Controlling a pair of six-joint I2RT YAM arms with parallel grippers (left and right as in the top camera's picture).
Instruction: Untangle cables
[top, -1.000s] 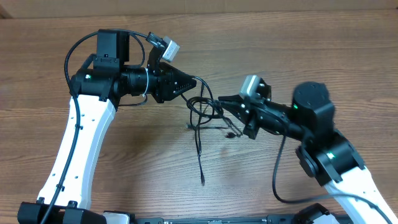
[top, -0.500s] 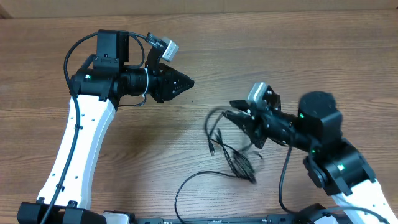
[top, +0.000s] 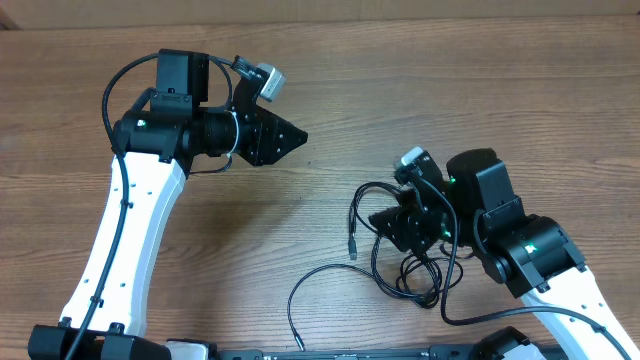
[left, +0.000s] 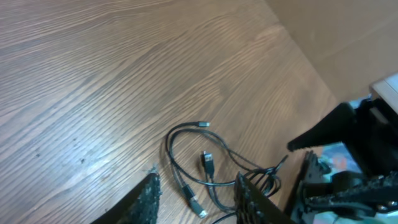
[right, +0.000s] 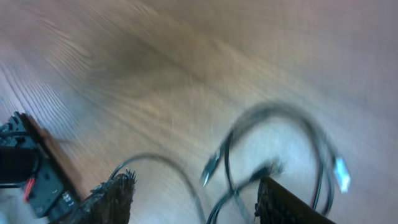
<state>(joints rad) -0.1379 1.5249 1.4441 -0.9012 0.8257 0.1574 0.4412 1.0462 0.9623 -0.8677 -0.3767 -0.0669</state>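
The thin black cables (top: 408, 272) lie in a loose tangle on the wooden table, at the front right. One long strand curls left to a plug end (top: 297, 343). My right gripper (top: 385, 222) hovers over the tangle, open, with nothing gripped. Its blurred wrist view shows the cables (right: 273, 168) on the table between its spread fingers (right: 115, 196). My left gripper (top: 295, 137) is apart from them, up and to the left, open and empty. In its wrist view the cables (left: 205, 163) with silver-tipped plugs lie beyond the gripper (left: 199, 208).
The right arm's own thicker black wire (top: 455, 300) loops just right of the tangle. The table's front edge (top: 320, 352) runs close to the long strand's end.
The right gripper dragged the cables from the table's middle toward the front right, then opened. The left gripper stayed in place, no longer touches the cables, and its jaws have widened.
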